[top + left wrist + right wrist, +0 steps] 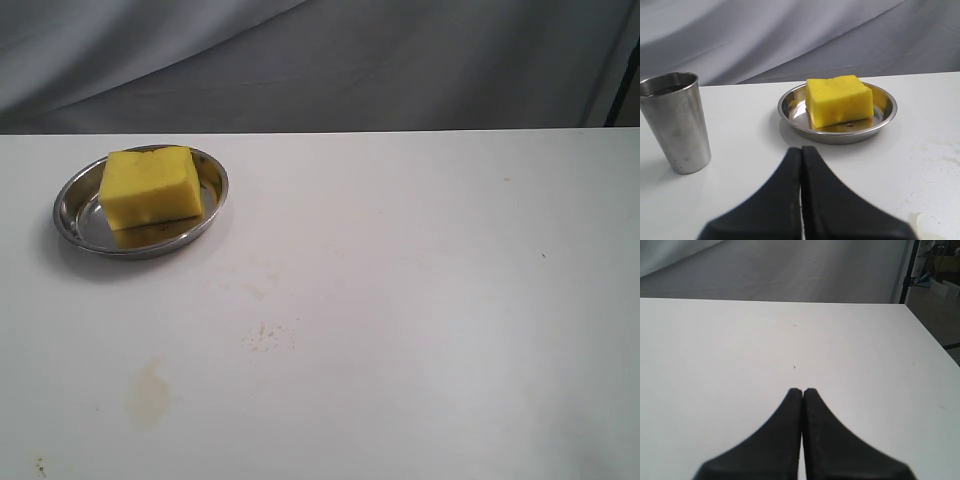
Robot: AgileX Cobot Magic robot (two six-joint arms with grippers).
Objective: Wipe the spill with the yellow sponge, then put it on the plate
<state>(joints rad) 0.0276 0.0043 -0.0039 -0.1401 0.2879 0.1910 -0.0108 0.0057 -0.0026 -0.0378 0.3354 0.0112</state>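
Already your sponge sits in the plate at far left, straight ahead of the left gripper, long side across its line; both it and the right gripper are closed on nothing. Only a faint spill shows near left

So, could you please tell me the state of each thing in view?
yellow sponge: resting in the plate, not gripped.
plate: upright, holding the sponge.
spill: only a faint tan stain.
steel cup: upright.
left gripper: shut, empty.
right gripper: shut, empty.
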